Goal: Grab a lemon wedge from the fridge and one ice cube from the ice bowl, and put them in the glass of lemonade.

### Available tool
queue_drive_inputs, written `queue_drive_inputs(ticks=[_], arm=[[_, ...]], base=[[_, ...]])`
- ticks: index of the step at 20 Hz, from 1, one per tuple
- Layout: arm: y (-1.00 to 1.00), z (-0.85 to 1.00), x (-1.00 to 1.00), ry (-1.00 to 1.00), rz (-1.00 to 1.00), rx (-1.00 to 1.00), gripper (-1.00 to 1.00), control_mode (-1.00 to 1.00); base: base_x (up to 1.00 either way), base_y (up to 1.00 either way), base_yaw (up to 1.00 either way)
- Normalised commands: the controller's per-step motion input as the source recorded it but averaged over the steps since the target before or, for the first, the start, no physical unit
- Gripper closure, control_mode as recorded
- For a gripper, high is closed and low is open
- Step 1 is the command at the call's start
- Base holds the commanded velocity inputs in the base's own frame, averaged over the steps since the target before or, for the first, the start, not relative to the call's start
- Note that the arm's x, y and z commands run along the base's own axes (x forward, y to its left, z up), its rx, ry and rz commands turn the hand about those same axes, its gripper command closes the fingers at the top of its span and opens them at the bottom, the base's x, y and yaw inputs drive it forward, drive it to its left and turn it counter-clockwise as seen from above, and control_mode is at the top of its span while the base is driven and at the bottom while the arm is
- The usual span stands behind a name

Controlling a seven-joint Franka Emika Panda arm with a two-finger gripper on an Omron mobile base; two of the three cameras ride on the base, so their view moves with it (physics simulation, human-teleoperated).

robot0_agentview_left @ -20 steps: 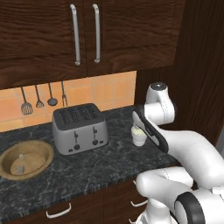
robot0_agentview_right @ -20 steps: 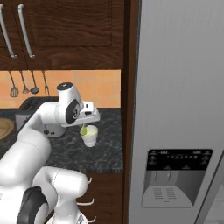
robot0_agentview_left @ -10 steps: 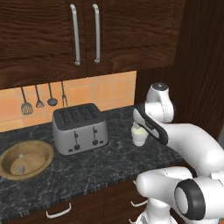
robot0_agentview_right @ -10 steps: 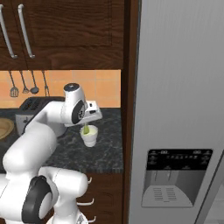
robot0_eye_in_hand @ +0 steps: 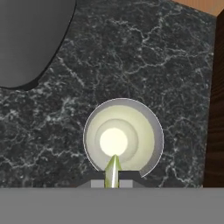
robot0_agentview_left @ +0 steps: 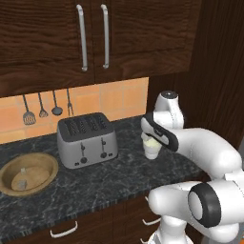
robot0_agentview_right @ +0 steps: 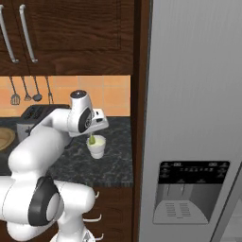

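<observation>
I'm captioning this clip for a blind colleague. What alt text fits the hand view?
Looking straight down, the gripper holds a thin yellow-green lemon wedge over the near rim of the glass of lemonade, which stands on a black speckled counter. A grey toaster fills the upper left corner.

Open counter (robot0_agentview_left: pixel 128 171) lies near the glass of lemonade (robot0_agentview_left: pixel 151 147); the toaster (robot0_agentview_left: pixel 87 139) stands left, the dark cabinet wall (robot0_agentview_left: pixel 214 86) right.

Grey toaster (robot0_agentview_left: pixel 87 140) on black counter (robot0_agentview_left: pixel 119 176), utensils (robot0_agentview_left: pixel 46 107) hanging behind
</observation>
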Motion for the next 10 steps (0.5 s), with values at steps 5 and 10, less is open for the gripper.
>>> queue_drive_inputs(ticks=[5, 10], arm=[[0.03, -0.25, 0.27, 0.00, 0.02, 0.00, 1.00, -1.00], [0.00, 0.00, 0.12, 0.00, 0.00, 0.00, 1.00, -1.00]], base=[[0.00, 0.00, 0.00], [0.00, 0.00, 0.00]])
